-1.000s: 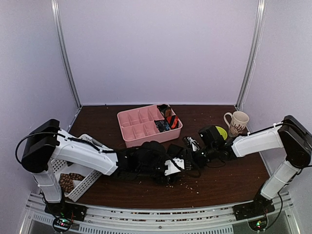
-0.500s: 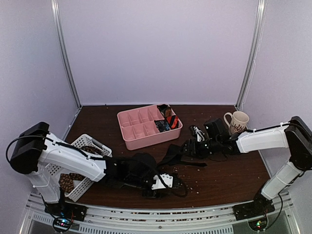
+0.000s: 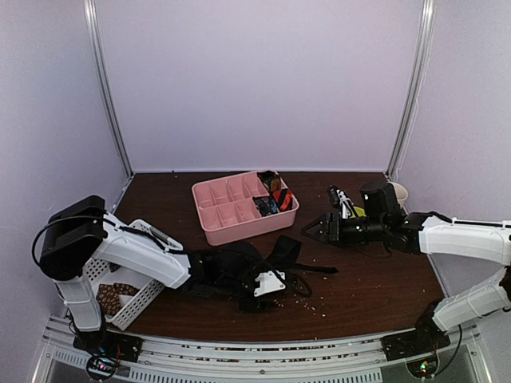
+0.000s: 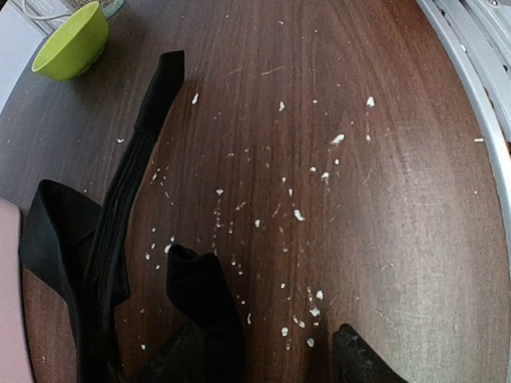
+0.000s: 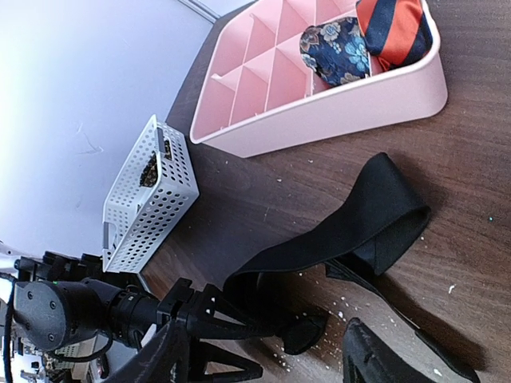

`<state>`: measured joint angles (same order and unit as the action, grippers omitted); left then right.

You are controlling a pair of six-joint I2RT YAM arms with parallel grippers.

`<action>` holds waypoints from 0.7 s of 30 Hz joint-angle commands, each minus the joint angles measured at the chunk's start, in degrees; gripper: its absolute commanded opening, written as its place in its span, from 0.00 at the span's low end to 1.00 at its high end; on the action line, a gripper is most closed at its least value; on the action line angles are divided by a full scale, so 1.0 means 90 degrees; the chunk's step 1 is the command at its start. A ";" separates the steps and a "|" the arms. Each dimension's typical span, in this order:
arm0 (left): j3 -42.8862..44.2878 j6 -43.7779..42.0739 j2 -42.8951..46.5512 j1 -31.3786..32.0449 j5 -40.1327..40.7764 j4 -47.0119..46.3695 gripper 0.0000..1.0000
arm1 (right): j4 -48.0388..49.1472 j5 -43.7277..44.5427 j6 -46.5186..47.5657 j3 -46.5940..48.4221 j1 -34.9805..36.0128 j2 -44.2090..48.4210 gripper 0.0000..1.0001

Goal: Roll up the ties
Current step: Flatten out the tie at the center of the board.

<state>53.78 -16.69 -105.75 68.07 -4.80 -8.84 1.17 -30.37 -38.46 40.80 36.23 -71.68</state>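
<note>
Black tie is laid unrolled just in front of pink tray, long axis along the tray's front wall. Left gripper, the nearer one, is set beside it, jaws parted, nothing clamped. Right gripper is raised off the tray's right corner, open, empty.

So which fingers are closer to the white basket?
Left. The left fingers sit well right of the white basket; right fingers are farther right, past the black tie.

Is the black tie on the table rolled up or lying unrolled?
Unrolled. The black tie lies long across the table, doubled back in one loose fold near the pink tray, not coiled.
</note>
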 commanded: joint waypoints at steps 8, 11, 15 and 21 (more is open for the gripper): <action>0.0616 0.0322 -0.0942 -0.0385 -0.0297 -0.0136 0.48 | -0.0156 0.0042 0.0087 -0.0236 -0.0170 0.0182 0.66; 0.0745 0.0300 -0.0914 -0.0386 -0.0399 0.0135 0.22 | -0.0259 0.0044 0.0190 -0.0315 -0.0246 0.0318 0.66; 0.0352 0.0411 0.0445 -0.0376 -0.1019 -0.0040 0.00 | -0.0368 0.0064 0.0366 -0.0557 -0.0391 0.0686 0.68; 0.0242 0.0423 0.2475 -0.0474 -0.1566 -0.0015 0.00 | 0.0165 -0.0548 0.0367 -0.0907 -0.0403 0.1217 0.72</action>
<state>55.88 -13.21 -93.80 64.69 -13.41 -4.78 -1.02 -31.29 -36.07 34.39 32.75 -63.26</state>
